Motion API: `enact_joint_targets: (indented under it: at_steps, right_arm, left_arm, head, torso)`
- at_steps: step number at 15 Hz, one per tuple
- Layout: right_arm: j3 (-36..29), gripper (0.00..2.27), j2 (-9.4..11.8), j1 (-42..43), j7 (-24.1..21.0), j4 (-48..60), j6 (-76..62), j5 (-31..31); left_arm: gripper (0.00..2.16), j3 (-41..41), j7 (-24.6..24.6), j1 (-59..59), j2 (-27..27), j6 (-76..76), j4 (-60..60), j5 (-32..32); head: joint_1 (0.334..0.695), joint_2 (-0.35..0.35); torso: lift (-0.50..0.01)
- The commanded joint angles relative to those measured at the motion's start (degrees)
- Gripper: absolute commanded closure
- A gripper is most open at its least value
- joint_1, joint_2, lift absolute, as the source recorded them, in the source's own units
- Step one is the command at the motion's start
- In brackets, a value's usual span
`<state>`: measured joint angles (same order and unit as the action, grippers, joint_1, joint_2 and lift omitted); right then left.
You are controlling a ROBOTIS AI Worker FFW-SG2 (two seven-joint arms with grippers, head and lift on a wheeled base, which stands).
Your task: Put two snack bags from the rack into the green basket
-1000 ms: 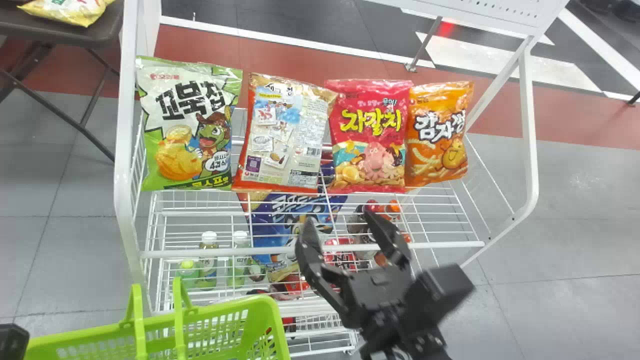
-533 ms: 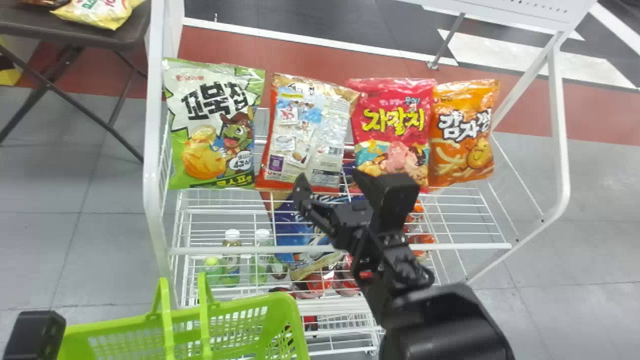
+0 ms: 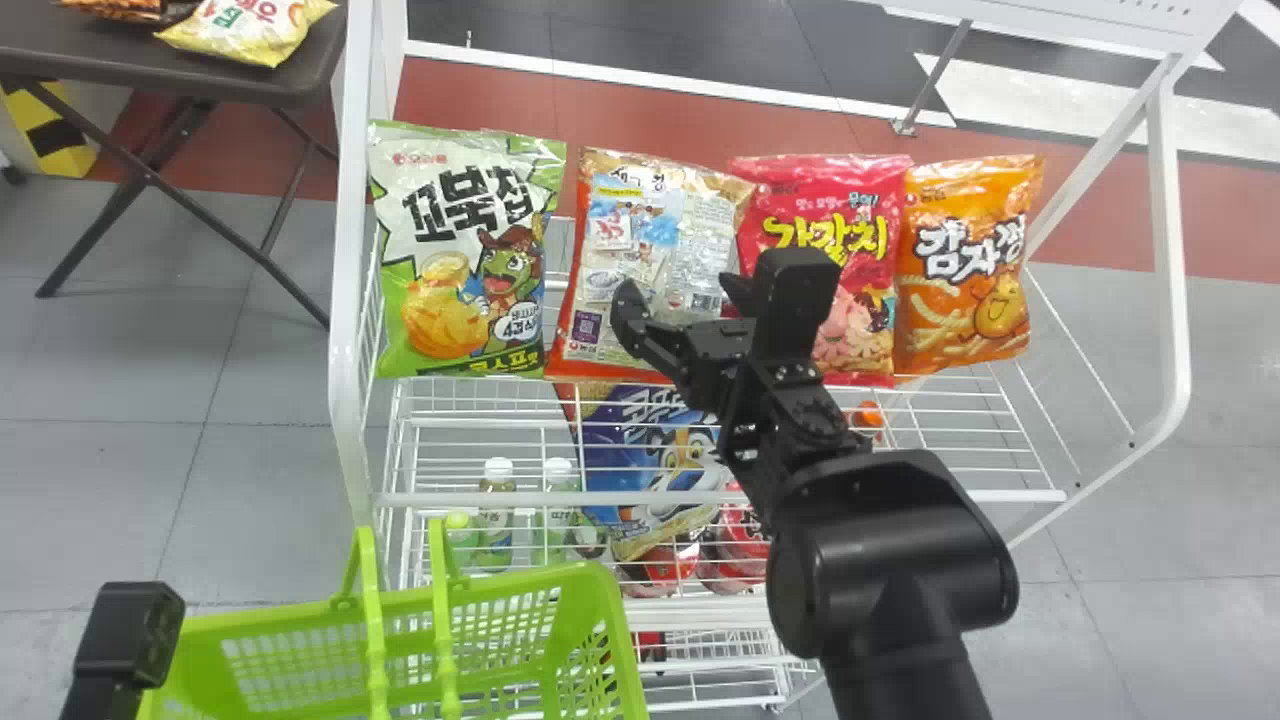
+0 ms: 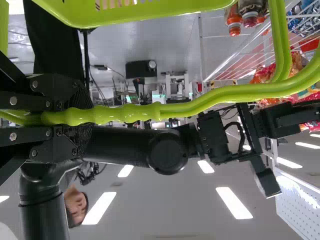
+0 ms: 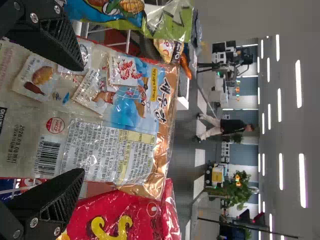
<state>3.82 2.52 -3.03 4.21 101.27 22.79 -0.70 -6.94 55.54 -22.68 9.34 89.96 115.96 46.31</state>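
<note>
Snack bags in a row on a white rack (image 3: 348, 300), with the right gripper's (image 3: 679, 292) fingers spread apart in front of a red-edged bag (image 3: 625, 240).
Left of that gripper, a green-and-white bag (image 3: 450, 215) is placed; right of it, a pink bag (image 3: 872, 300), then an orange bag (image 3: 965, 265). Nearer the robot, to its left, the green basket (image 3: 585, 576) is held by its handles (image 4: 125, 113), clamped in the left gripper (image 3: 130, 630).
</note>
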Motion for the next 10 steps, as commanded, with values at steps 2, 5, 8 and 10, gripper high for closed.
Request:
enact_joint_targets:
  at_steps: [2, 5, 8, 10]
  right_arm:
    - [0.4, 0.41, -0.06, 3.91, 1.68, -2.84, 3.19, 0.09]
    - [1.01, 0.81, -0.41, 6.55, 3.43, -3.98, 7.94, 0.35]
    - [1.89, 2.13, -1.2, 5.84, 2.2, -3.01, 9.17, 0.35]
    - [1.89, 2.15, -1.2, 4.09, 1.24, -0.81, 8.99, 0.88]
  left_arm:
    - [1.27, -0.01, 0.0, 1.14, 0.42, 0.07, -1.0, 0.18]
    - [1.27, 0.08, 0.0, 2.29, 0.59, 0.07, -1.88, 0.36]
    - [1.27, -0.01, 0.0, 3.34, 1.12, 0.07, -2.85, 0.8]
    - [1.27, -0.18, 0.0, 3.43, 1.29, 0.07, -2.94, 0.88]
  head:
    - [0.695, -0.222]
    - [0.695, -0.202]
    - [0.695, -0.18]
    - [0.695, -0.174]
  torso:
    - [-0.004]
    - [-0.004]
    - [-0.004]
    - [-0.004]
